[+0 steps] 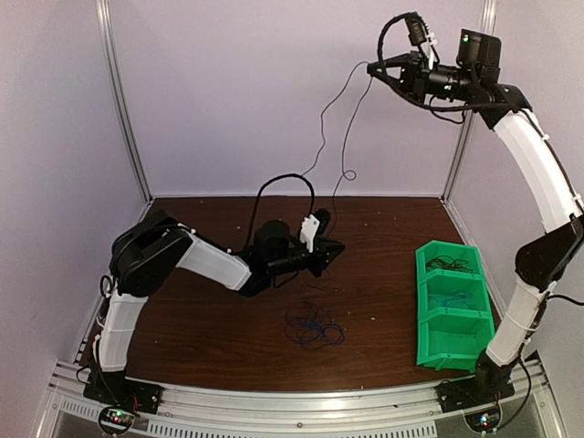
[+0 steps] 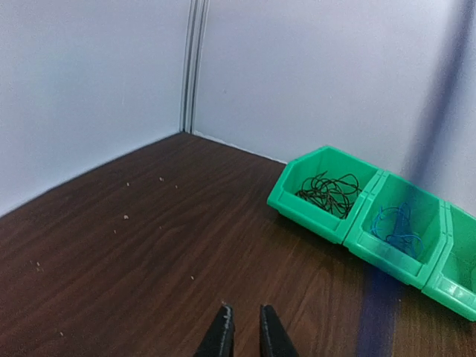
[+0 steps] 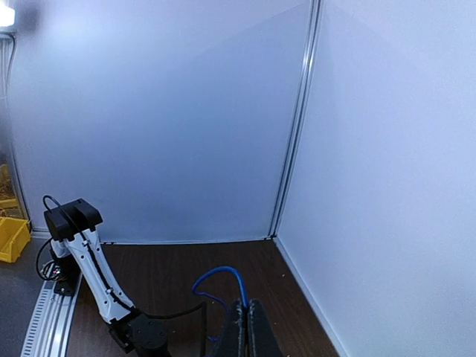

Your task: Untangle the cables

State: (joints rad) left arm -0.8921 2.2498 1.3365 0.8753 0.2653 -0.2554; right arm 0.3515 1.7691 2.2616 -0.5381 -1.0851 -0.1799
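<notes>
Our right claw (image 1: 371, 67) is clamped tight on a thin cable (image 1: 321, 123) and is held high over the table's far right corner. The strand dangles down towards our left claw (image 1: 334, 248), which is low over the middle of the table (image 1: 210, 319). That claw's fingers stand close with a narrow slit between them, and we cannot tell whether they pinch anything. Nearer the front edge lies a loose tangle (image 1: 315, 327) of blue and black cables. Along the right edge sits a green bin (image 1: 436, 251). Black cables (image 2: 327, 192) lie in its far compartment and blue cables (image 2: 394, 227) in the middle one.
</notes>
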